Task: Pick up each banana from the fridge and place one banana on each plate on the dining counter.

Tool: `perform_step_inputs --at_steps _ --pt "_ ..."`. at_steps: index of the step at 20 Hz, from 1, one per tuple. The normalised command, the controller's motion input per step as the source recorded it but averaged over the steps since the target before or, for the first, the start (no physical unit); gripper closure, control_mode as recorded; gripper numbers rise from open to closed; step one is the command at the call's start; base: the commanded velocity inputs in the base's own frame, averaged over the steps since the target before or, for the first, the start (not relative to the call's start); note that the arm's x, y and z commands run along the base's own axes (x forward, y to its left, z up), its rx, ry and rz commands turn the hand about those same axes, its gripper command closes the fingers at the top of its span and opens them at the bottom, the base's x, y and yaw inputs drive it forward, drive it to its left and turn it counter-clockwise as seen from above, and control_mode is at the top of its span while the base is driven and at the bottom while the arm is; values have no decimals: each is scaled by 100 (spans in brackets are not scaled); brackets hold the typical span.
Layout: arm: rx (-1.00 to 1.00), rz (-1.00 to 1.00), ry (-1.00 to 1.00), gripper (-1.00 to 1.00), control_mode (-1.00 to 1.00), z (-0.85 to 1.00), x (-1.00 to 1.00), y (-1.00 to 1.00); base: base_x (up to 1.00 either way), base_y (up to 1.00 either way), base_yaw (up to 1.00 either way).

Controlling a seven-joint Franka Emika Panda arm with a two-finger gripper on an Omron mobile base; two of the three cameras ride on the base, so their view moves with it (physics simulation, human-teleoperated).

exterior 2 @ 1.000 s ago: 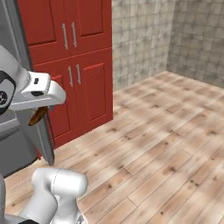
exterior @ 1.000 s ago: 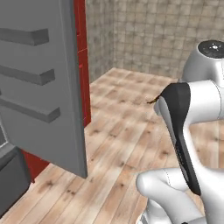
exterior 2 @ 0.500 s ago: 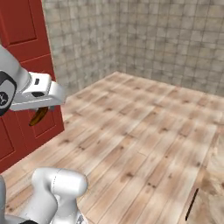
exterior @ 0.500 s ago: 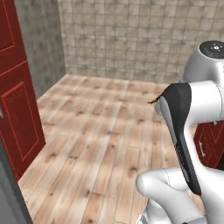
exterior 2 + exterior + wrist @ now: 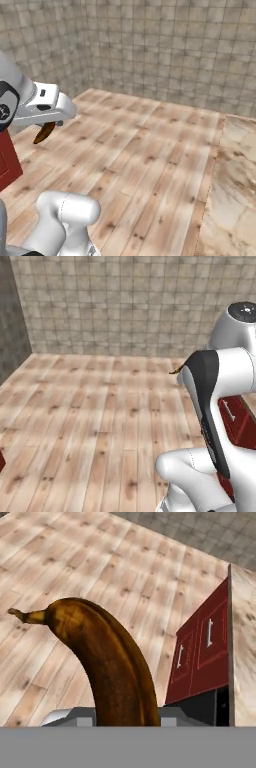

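Held item: the dark brown, overripe curved banana (image 5: 112,662) rises from between the jaws in the hand view, stem end up and to the left; in the right base view its brown tip (image 5: 44,133) hangs below the white hand.
Jaws: the two-finger gripper (image 5: 50,122) is drawn in narrow and clamped on this banana; the fingertips themselves show on both sides of the fruit.
Surroundings: a pale wooden plank floor (image 5: 100,421) and a beige tiled wall (image 5: 165,45) lie ahead.
Counter: a beige marbled stone top (image 5: 232,185) shows at the right edge of the right base view; the hand view has red cabinet doors with pale handles (image 5: 200,652) beside a stone top.
Done so far: one banana is picked up and is in transit.
Left to do: judging from this, setting it on a plate, then fetching the other banana for the second plate.
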Motion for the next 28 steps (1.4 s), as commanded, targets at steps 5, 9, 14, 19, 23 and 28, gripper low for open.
perform_step_inputs --at_steps 5,9,14,19,23,28 --pt "0 0 0 100 100 0 0 0 100 0 -22" --pt "0 0 0 100 100 0 0 0 100 -1 -18" --pt "0 0 0 100 100 0 0 0 100 0 -18" --pt "0 0 0 100 100 0 0 0 100 0 -21" --pt "0 0 0 100 100 0 0 0 100 -2 -18" --pt "0 0 0 100 100 0 0 0 100 -5 -17"
